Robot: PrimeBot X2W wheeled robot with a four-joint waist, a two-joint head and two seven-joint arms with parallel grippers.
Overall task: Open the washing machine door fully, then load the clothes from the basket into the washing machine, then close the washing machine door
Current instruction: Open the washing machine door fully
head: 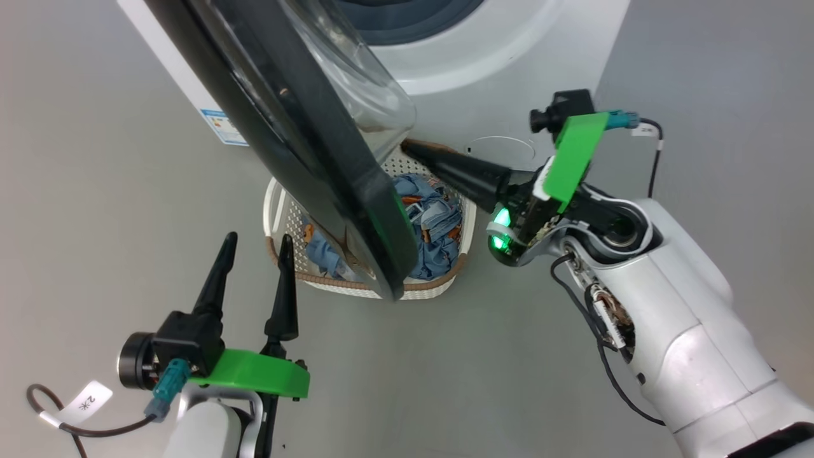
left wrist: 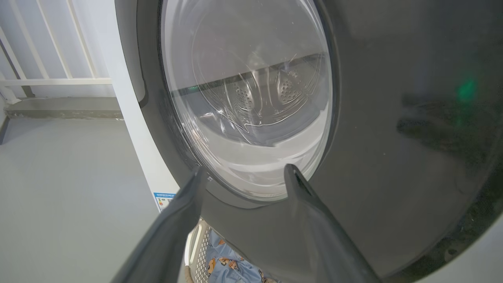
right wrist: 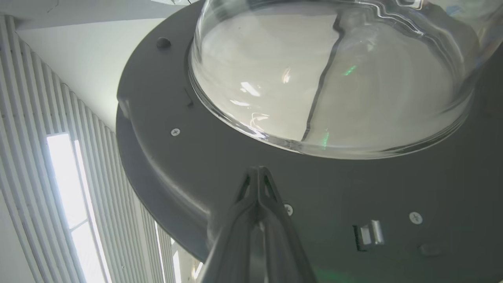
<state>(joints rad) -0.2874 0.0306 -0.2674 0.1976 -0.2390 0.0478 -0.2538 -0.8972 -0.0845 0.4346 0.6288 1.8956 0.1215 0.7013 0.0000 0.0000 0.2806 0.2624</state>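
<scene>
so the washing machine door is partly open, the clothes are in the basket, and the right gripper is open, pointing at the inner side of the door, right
Not quite: the right gripper is shut, its fingers pressed together, as the right wrist view shows. The rest holds: the washing machine door is partly open, the clothes are in the basket, and that gripper points at the door's inner side.
</scene>
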